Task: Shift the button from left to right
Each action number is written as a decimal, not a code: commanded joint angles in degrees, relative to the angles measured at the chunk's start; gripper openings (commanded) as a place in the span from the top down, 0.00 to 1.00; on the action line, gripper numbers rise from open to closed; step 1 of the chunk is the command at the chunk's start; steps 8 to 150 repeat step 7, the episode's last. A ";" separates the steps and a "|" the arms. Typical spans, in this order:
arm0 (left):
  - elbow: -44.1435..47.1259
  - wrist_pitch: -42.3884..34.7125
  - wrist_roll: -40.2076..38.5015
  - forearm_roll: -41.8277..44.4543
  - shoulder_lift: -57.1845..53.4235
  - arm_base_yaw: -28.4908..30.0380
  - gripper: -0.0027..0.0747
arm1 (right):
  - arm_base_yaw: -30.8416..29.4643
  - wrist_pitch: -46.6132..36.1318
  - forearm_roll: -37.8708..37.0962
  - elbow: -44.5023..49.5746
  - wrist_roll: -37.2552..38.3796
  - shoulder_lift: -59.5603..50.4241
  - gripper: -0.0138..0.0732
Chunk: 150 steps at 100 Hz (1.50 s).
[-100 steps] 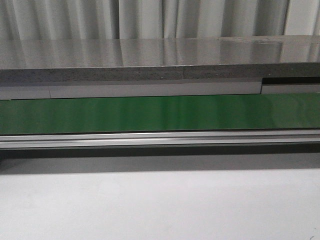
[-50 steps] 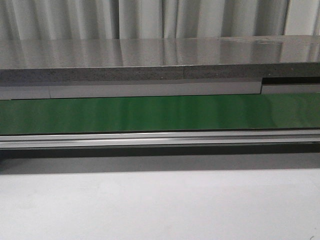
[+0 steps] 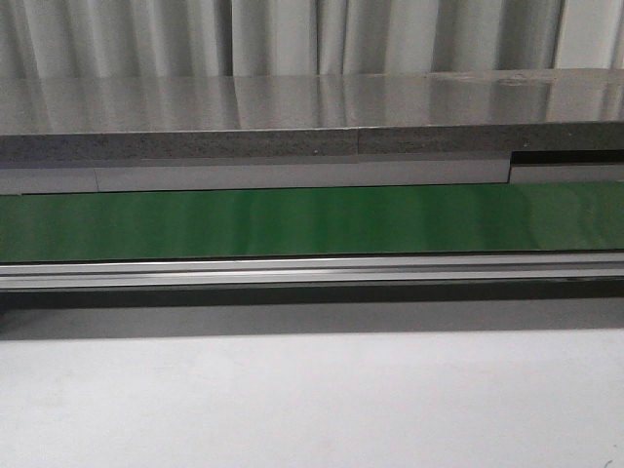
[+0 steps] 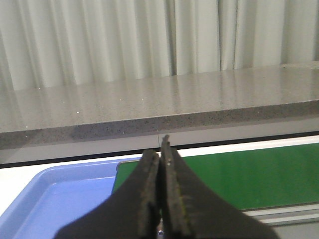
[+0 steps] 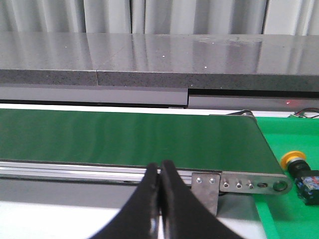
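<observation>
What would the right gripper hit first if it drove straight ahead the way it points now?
Probably the conveyor's aluminium side rail, or just above it the green belt; depth is unclear. The right gripper has its jaws shut and empty. The button lies well off that line.

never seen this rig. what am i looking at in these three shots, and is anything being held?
It is a two-armed robot at a green conveyor belt, with a grey stone-like shelf and curtains behind it.

The front view looks forward over the white table; no arm shows there.

The other two views come from cameras on each wrist, so the dark wedge low in each is that arm's claw. The left claw is shut on nothing; past it are a blue tray and the belt. The right claw is also shut and holds nothing. Past it the belt ends at a metal bracket, and the button, with a yellow cap and a black body, lies on a green surface beside that end.
</observation>
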 commanded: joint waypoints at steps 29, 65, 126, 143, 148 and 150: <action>1.96 -5.04 -0.56 -0.37 -1.68 -0.53 0.99 | -0.09 -4.73 -0.61 -0.83 0.00 -1.21 0.92; 1.96 -5.04 -0.56 -0.37 -1.68 -0.53 0.99 | -0.09 -4.73 -0.61 -0.83 0.00 -1.21 0.92; 1.96 -5.04 -0.56 -0.37 -1.68 -0.53 0.99 | -0.09 -4.73 -0.61 -0.83 0.00 -1.21 0.92; 1.96 -5.04 -0.56 -0.37 -1.68 -0.53 0.99 | -0.09 -4.73 -0.61 -0.83 0.00 -1.21 0.92; 1.96 -5.04 -0.56 -0.37 -1.68 -0.53 0.99 | -0.09 -4.73 -0.61 -0.83 0.00 -1.21 0.92; 1.96 -5.04 -0.56 -0.37 -1.68 -0.53 0.99 | -0.09 -4.73 -0.61 -0.83 0.00 -1.21 0.92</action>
